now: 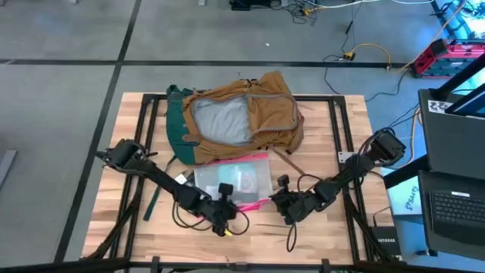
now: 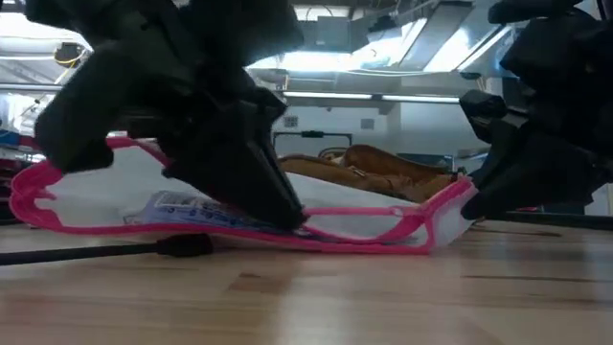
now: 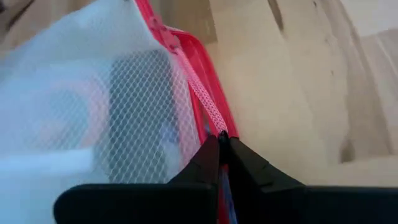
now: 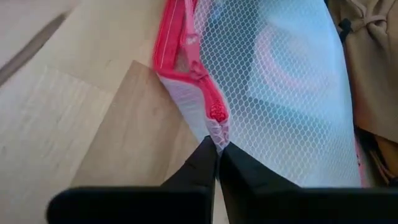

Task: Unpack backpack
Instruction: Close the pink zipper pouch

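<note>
The tan-brown backpack (image 1: 242, 114) lies on its back at the table's far middle, its top open and the grey lining showing. In front of it a clear zip pouch (image 1: 233, 180) with pink edging lies flat on the wood. My left gripper (image 1: 224, 214) is shut on the pouch's near pink edge. My right gripper (image 1: 279, 202) is shut on the pouch's near right corner. In the low view the pouch (image 2: 364, 222) sags between the two arms. My left gripper pinches the pink zipper band (image 3: 214, 123) on the pouch's near edge between its two fingertips, coming down at a slant from the near left. The pouch's underside rests on the table there. My right gripper pinches the pouch's corner at the zipper's end (image 4: 216, 124) between its fingertips, slanting in from the near right. That corner (image 2: 450, 206) is raised a little off the wood, and the edge sags toward the left gripper.
Black cables (image 1: 292, 227) loop over the near part of the table. A dark green strap (image 1: 151, 201) lies at the near left and a tan strap (image 1: 285, 161) trails from the backpack. A laptop (image 1: 455, 205) stands beyond the right edge.
</note>
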Motion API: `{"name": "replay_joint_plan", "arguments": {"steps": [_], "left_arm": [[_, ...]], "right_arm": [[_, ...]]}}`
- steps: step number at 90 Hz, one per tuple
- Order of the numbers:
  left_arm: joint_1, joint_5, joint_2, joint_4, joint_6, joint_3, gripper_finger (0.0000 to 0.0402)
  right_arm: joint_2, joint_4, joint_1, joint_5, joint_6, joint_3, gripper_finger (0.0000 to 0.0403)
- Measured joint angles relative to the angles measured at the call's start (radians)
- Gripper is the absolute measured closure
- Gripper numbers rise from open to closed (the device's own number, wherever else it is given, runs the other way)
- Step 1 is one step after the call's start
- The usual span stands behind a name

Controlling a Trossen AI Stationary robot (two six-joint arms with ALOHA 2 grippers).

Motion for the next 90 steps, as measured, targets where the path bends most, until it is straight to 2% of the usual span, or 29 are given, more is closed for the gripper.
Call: {"name": "replay_joint_plan", "arguments": {"steps": [28,59,90], "left_arm": [[-0.048,-0.024,-0.017,-0.127,-0.088,0.000,0.0401],[-0.110,-0.023,-0.051,-0.151,-0.101,-0.002,0.0401],[-0.189,-0.127,-0.165,-0.275,-0.162,-0.002,0.0401]], "right_arm": [[0.000,-0.059,0.000,0.004,0.059,0.000,0.0403],[0.000,-0.146,0.001,-0.005,0.160,0.000,0.0403],[-0.001,-0.204,0.009,0.001,0.234,0.000,0.0403]]}}
